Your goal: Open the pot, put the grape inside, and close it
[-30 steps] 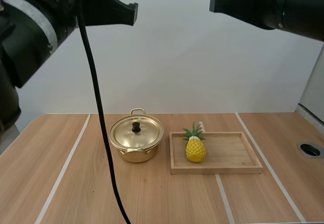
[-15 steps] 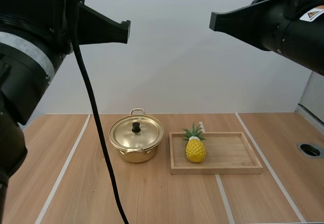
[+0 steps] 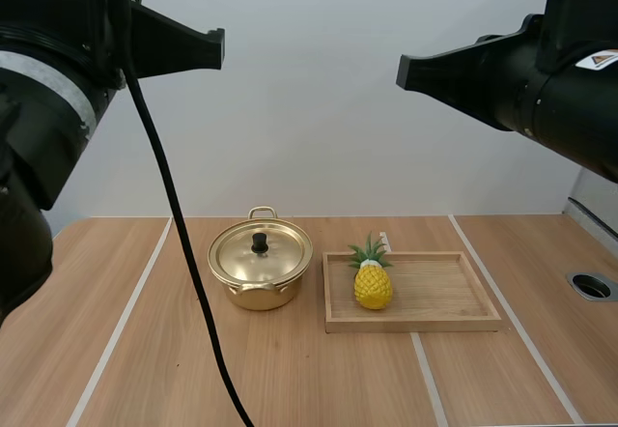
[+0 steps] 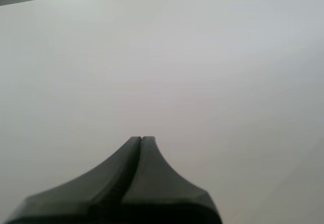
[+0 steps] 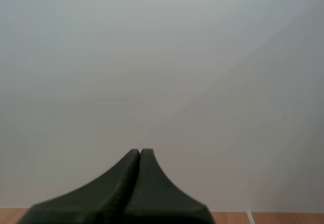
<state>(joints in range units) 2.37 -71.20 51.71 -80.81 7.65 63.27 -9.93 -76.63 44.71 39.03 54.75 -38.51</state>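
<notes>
Motion is slight: the left gripper (image 3: 218,48) has drawn back leftward and the right gripper (image 3: 404,71) has dipped. Both hang high above the table (image 3: 290,379), fingers pressed together on nothing, so the task seems finished. On the tray (image 3: 415,324), right of the lidded pot (image 3: 259,287), stands a pineapple (image 3: 373,287). No grape is visible, and the pot's inside is hidden.
</notes>
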